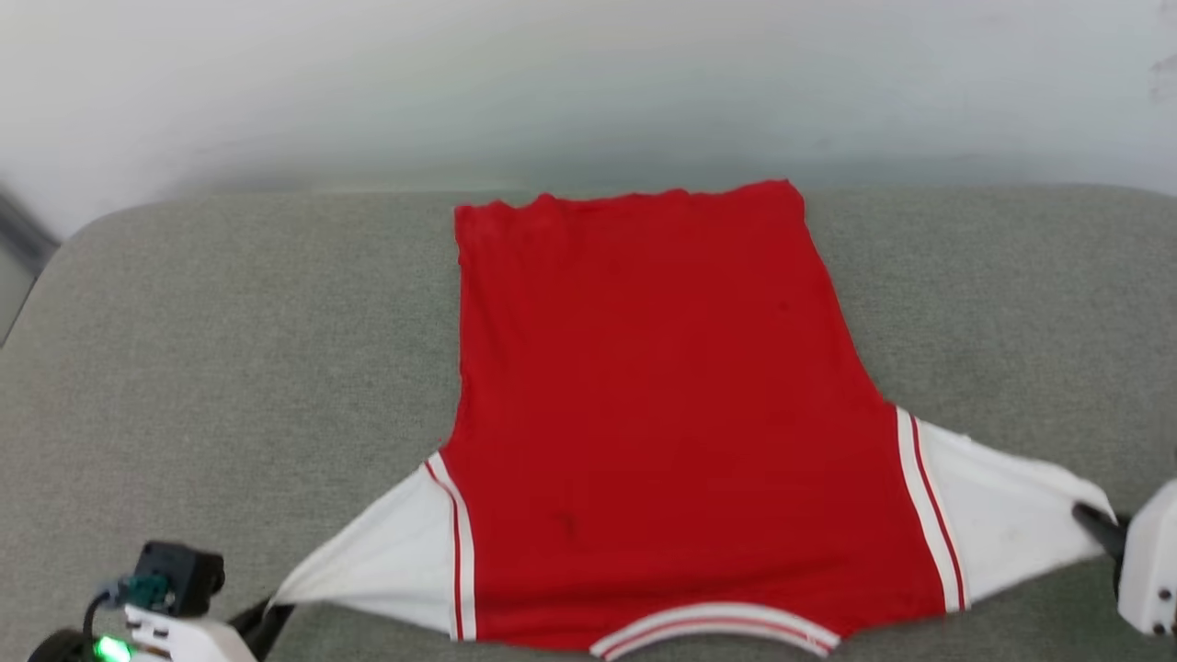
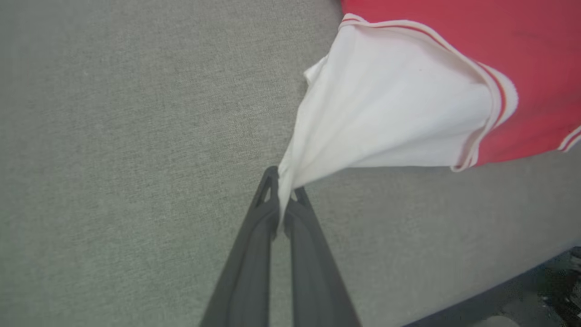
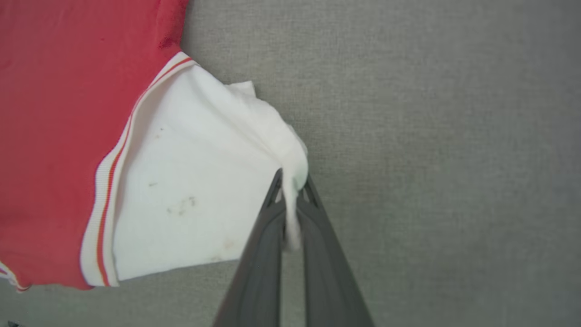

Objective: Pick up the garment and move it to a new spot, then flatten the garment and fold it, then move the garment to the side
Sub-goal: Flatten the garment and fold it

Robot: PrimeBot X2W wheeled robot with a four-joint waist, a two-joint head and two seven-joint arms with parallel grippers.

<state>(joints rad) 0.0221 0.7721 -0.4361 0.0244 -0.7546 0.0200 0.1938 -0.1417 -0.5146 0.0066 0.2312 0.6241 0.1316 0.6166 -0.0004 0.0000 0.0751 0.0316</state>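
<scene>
A: Looking from the head first. The shirt (image 1: 662,414) lies spread on the grey cushion (image 1: 230,349), plain red side up. Its hem is toward the wall (image 1: 552,83) and its striped collar (image 1: 717,634) is at the near edge. No lettering shows.

B: Sleeves?

A: Both white, both drawn out to points. The left claw (image 1: 268,614) is at the tip of the left-hand sleeve (image 1: 386,561), and the right claw (image 1: 1096,522) is at the tip of the right-hand sleeve (image 1: 1002,515).

B: Left wrist view?

A: The left claw (image 2: 283,190) is pinched narrow on a bunch of white sleeve cloth. The cloth fans out taut from the tips toward the red body.

B: Right wrist view?

A: Much the same. The right claw (image 3: 292,186) is closed on the sleeve edge, with a fold of white cloth caught between the fingers. There are faint marks on that sleeve.

B: Which step?

A: Flattening, I judge. The body looks smooth and the sleeves are stretched apart. No fold has been made yet.

B: Next move?

A: Probably lay both sleeve tips down on the cushion and release them evenly, so the body doesn't skew. Then take a fresh hold for the first fold. An uneven pull could wrinkle the red panel.
</scene>
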